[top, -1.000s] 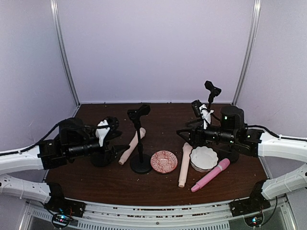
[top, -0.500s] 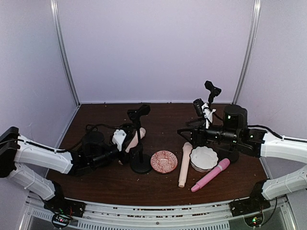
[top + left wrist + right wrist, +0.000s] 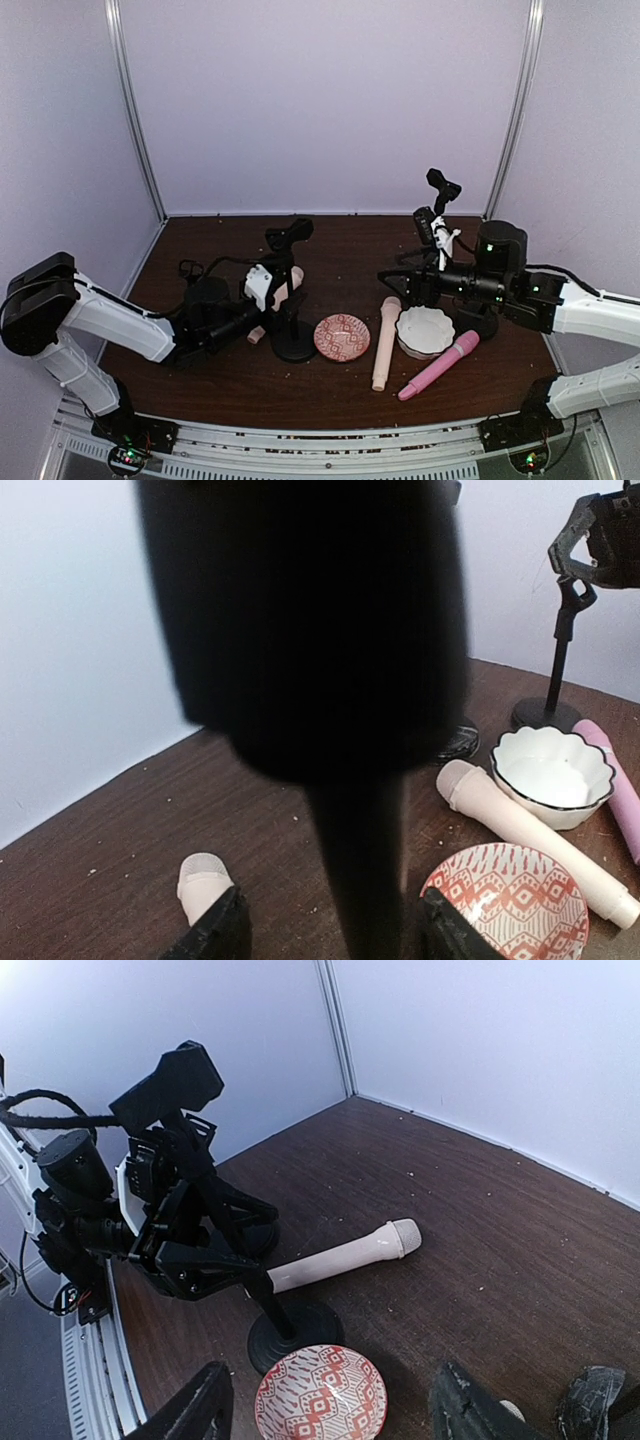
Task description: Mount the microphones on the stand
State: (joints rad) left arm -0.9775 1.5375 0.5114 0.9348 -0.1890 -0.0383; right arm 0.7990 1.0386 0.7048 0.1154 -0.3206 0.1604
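Back wall (image 3: 320,100): plain and pale lilac-white, seen at 12 o'clock from above; no window or marking is shown.
Left wall (image 3: 60,150): the same pale panel, set at 9 o'clock.
Right wall (image 3: 590,130): a matching panel at 3 o'clock.
Corner posts: slim metal uprights are fixed where the walls meet, the left post (image 3: 135,110) at 11 o'clock and the right post (image 3: 517,100) at 1 o'clock.
Table top (image 3: 250,390): dark brown wood grain, enclosed by the walls on three sides and flecked with pale crumbs (image 3: 92,871).
Front rail (image 3: 330,440): a perforated metal strip is mounted along the table edge at 6 o'clock.
Light: soft and even, and only faint shadows are cast.
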